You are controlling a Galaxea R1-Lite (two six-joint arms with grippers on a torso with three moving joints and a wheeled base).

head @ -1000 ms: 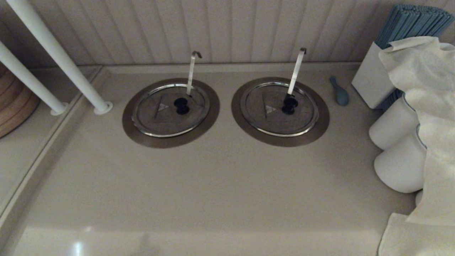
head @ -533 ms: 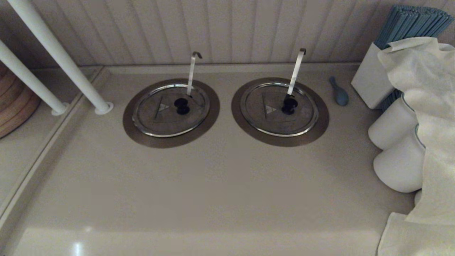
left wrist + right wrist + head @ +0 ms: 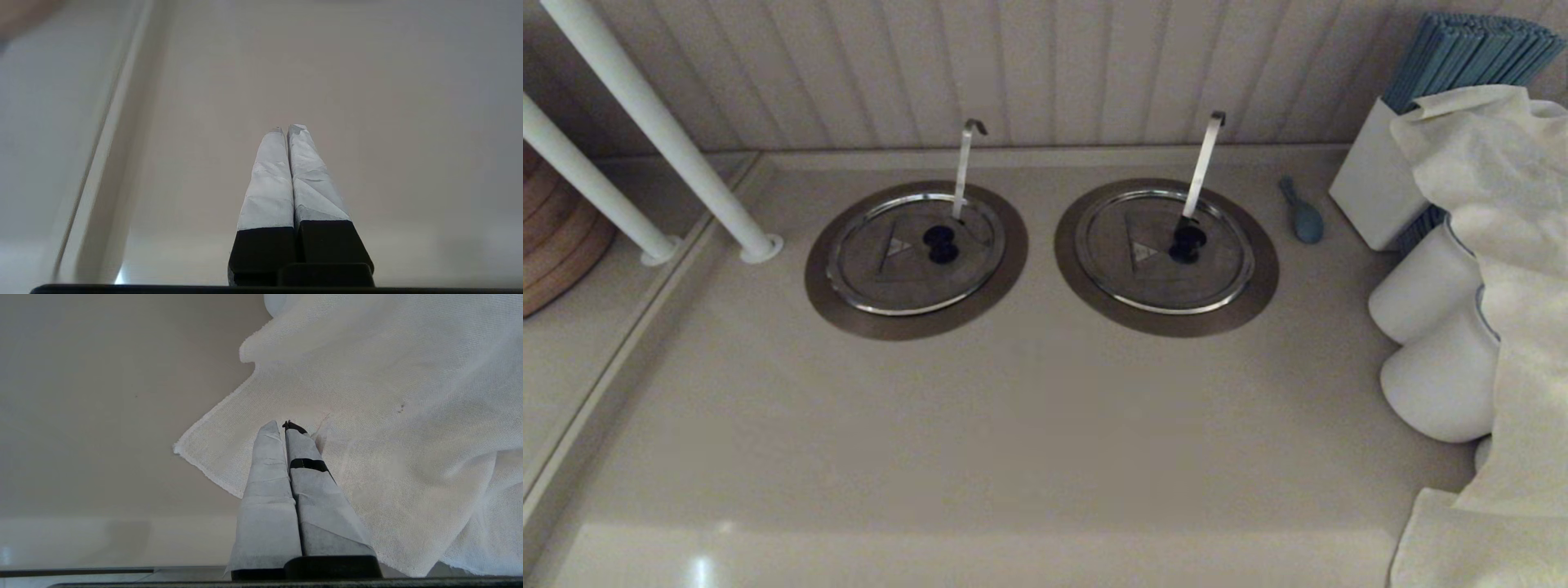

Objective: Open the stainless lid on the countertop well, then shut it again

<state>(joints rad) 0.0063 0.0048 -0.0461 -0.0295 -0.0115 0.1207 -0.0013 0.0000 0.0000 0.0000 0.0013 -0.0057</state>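
Observation:
The stainless lid (image 3: 890, 273) lies flat and closed in the left countertop well, whose brown ring collar (image 3: 845, 310) surrounds it. It has a black knob (image 3: 941, 243) and a small triangle mark (image 3: 898, 245). A thin curl-hooked ladle handle (image 3: 963, 167) rises behind the knob. Neither gripper shows in the head view. In the left wrist view my left gripper (image 3: 287, 128) is shut and empty over bare counter. In the right wrist view my right gripper (image 3: 282, 424) is shut and empty above a white cloth (image 3: 388, 416).
A twin lid (image 3: 1152, 278) with a broader slanted handle (image 3: 1202, 163) sits to the right. White posts (image 3: 662, 131) stand at the left. A blue spoon (image 3: 1303, 214), a white box of blue sticks (image 3: 1380, 175), white jars (image 3: 1429, 286) and draped cloth (image 3: 1503, 245) crowd the right.

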